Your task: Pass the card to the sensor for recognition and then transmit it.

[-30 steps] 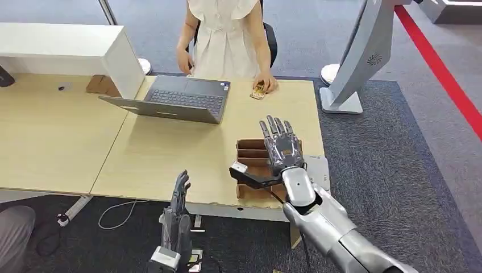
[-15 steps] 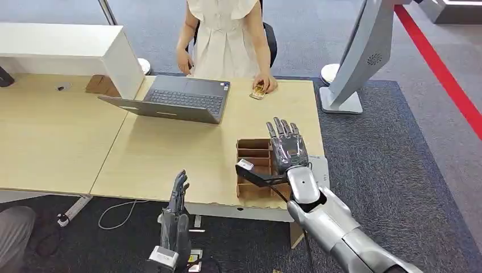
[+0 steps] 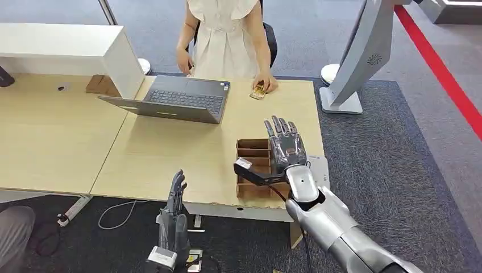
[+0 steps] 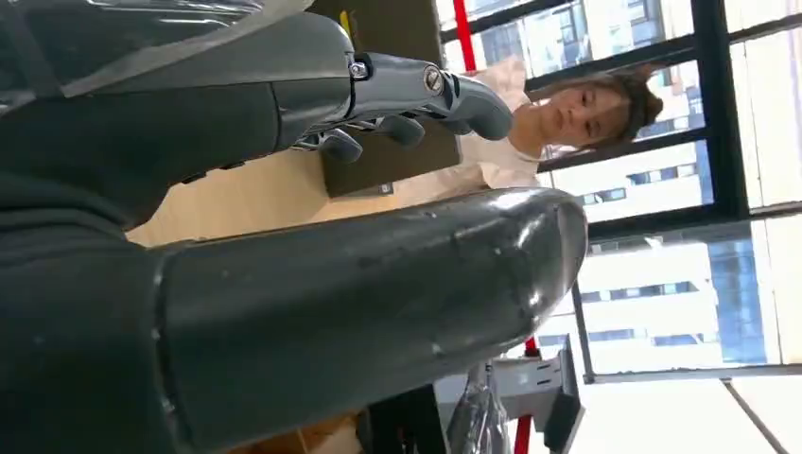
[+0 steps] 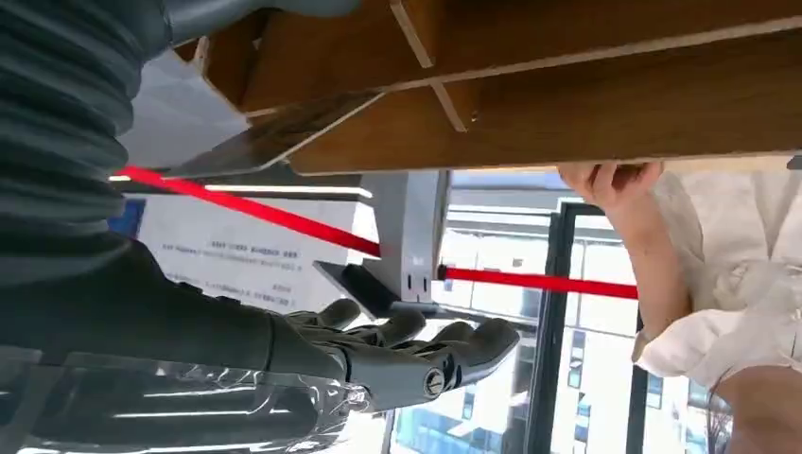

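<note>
Setting: light wooden desk [image 3: 170,153] on grey carpet, a person [image 3: 224,40] seated beyond the laptop [image 3: 182,101]
Progress: I judge nothing done; card [image 3: 258,91] lies under the person's fingers at the far edge
Right hand [image 3: 284,147]: flat, fingers spread, empty, above the divided box [image 3: 254,165]
Left hand [image 3: 175,213]: low below the desk edge, fingers straight, empty
</note>
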